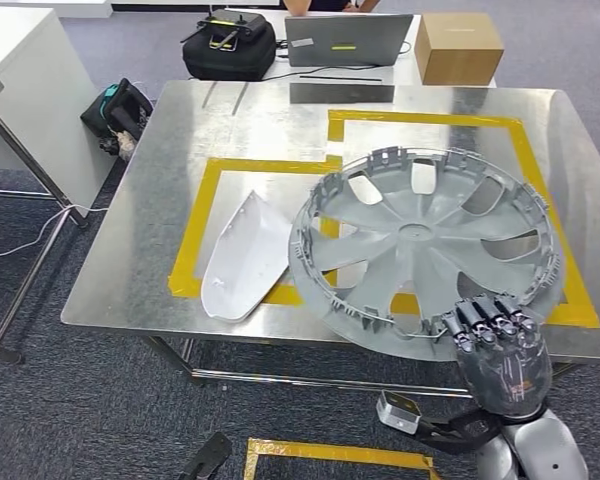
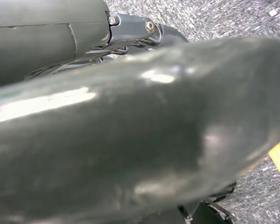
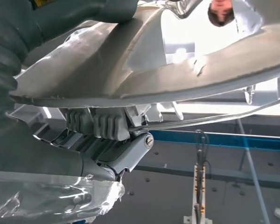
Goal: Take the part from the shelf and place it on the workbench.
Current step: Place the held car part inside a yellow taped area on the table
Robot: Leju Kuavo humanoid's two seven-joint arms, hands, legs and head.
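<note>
Wheel cover (image 1: 425,245) (grey, spoked) in right robot hand (image 1: 501,345), over workbench (image 1: 169,200)

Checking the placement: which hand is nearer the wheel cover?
Right. The right hand grips the wheel cover at its near rim, over the workbench edge. The left hand hangs away from it, its wrist view facing carpet.

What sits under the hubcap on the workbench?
The hubcap lies over yellow tape on the workbench, overlapping the white part's edge. The right hand grips its near rim. Tape beneath the solid spokes is hidden.
</note>
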